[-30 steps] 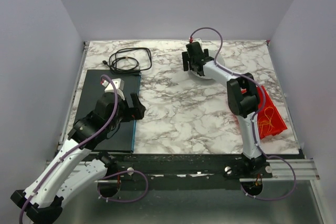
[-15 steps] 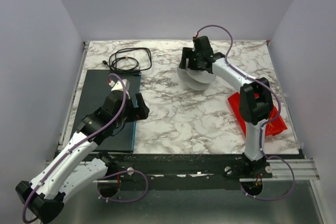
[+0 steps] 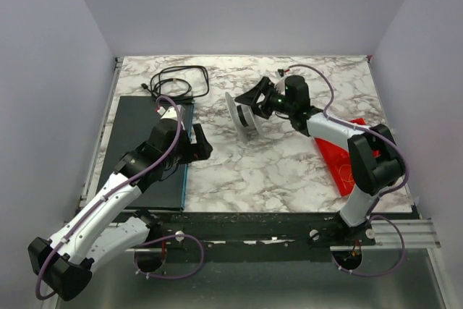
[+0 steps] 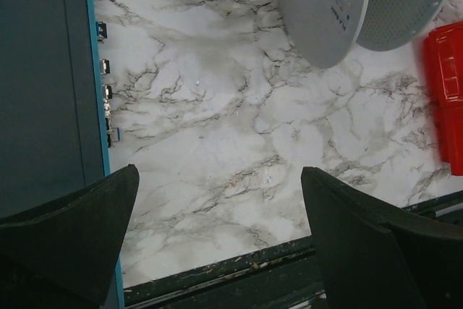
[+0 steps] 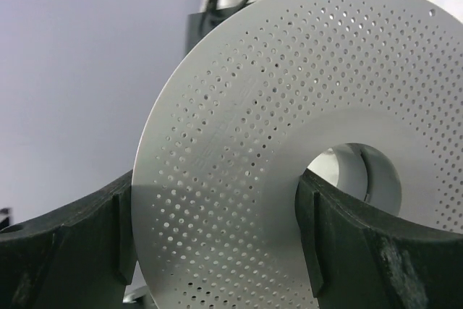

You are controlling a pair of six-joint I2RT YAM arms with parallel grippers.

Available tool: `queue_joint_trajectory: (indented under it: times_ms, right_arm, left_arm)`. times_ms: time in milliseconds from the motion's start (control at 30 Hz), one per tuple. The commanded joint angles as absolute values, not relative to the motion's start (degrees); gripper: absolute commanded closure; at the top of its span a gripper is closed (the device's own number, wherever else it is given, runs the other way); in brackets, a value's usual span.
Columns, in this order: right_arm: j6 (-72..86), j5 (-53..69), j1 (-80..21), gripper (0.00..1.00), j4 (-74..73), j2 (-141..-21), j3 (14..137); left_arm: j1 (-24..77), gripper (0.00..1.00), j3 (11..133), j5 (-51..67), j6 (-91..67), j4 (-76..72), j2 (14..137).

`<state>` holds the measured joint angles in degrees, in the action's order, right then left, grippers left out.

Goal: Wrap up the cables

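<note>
A white perforated spool [image 3: 241, 113] stands tilted on edge above the table's middle back. My right gripper [image 3: 255, 103] is shut on it. In the right wrist view its fingers [image 5: 72, 244] clamp the spool's flange [image 5: 239, 157], one at the outer rim and one at the centre hole. A very thin yellow wire [image 3: 351, 174] lies faintly visible in the red tray [image 3: 338, 151] on the right. My left gripper [image 3: 200, 142] is open and empty, well above the marble beside the dark slab. In the left wrist view [image 4: 219, 179], the spool [image 4: 325, 5] is ahead of it.
A thicker black looped cord [image 3: 177, 81] lies at the back left. A dark flat slab with a blue edge and side ports [image 3: 141, 135] lies on the left, also in the left wrist view [image 4: 43, 70]. The red tray shows there too [image 4: 445, 92]. Grey walls enclose the table.
My right arm swung from the back toward the middle and tipped the spool from flat to on edge. My left gripper moved slightly right and back.
</note>
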<state>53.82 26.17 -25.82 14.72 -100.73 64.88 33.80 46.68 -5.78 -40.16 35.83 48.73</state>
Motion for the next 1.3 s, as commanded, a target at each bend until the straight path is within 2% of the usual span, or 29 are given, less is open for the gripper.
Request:
queue_joint_trajectory:
  times_ms: [0,267,600,700,933,1067,1267]
  right_arm:
    - [72.97,33.1,-27.67,0.56,36.46,-99.95,55.55]
    - [80.86,20.63,-36.41,0.55,49.79,-99.49,47.99]
    - [84.99,4.53,-41.33,0.52,61.03,-99.51,38.66]
    - [84.98,3.14,-41.94,0.4,61.22,-100.25,37.98]
    - [81.77,1.72,-43.88,0.23,56.13,-99.37,38.99]
    - [80.02,-1.25,-45.4,0.14,51.55,-97.43,40.31]
    - [79.11,-1.63,-46.05,0.09,48.36,-97.27,42.22]
  left_arm:
    - [33.39,0.01,48.96,-4.27,-40.17,33.64,49.09]
    - [33.33,0.01,47.68,-3.79,-40.29,33.01,49.4]
    - [33.26,0.01,47.11,-3.87,-39.55,33.48,48.87]
    - [33.27,0.01,46.76,-3.74,-39.55,33.42,48.78]
    - [33.25,0.01,46.32,-4.04,-39.29,33.84,48.34]
    - [33.15,0.01,45.88,-4.13,-39.45,33.46,48.8]
    - [33.19,0.01,45.19,-4.89,-39.81,32.53,50.41]
